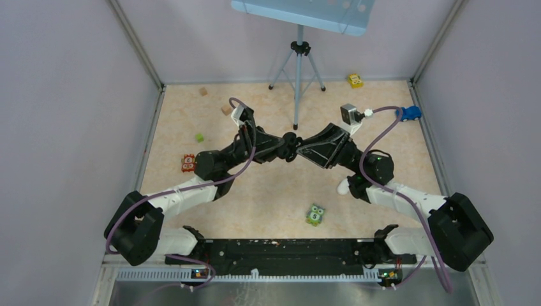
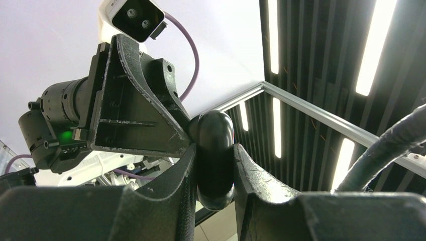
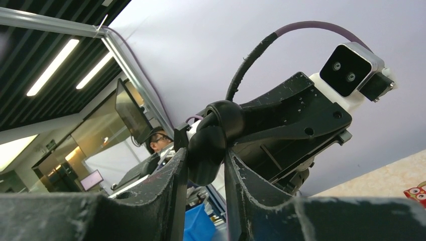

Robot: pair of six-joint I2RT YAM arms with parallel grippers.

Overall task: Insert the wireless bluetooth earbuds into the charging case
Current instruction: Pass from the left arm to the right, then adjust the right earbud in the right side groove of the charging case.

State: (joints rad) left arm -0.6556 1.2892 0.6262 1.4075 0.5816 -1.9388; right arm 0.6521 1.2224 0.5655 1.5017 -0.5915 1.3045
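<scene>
Left pincer [image 2: 214, 150] and right pincer [image 3: 203, 156] grip seemingly one charging case [image 2: 213, 125].

Beige counter [image 1: 268, 191] with tripod [image 1: 298, 83], yellow block [image 1: 355, 80], blue car [image 1: 411, 113], green cube [image 1: 200, 137], orange owl block [image 1: 188, 163], green owl block [image 1: 315, 215]

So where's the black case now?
Centre of the top view: the black case is pinched between the left gripper and the right gripper, which meet tip to tip.

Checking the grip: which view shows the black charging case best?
Left wrist: the black charging case sits large and centred, its rounded edge clear. Right wrist shows it too, outline harder to read; top external, only a small dark spot.
</scene>
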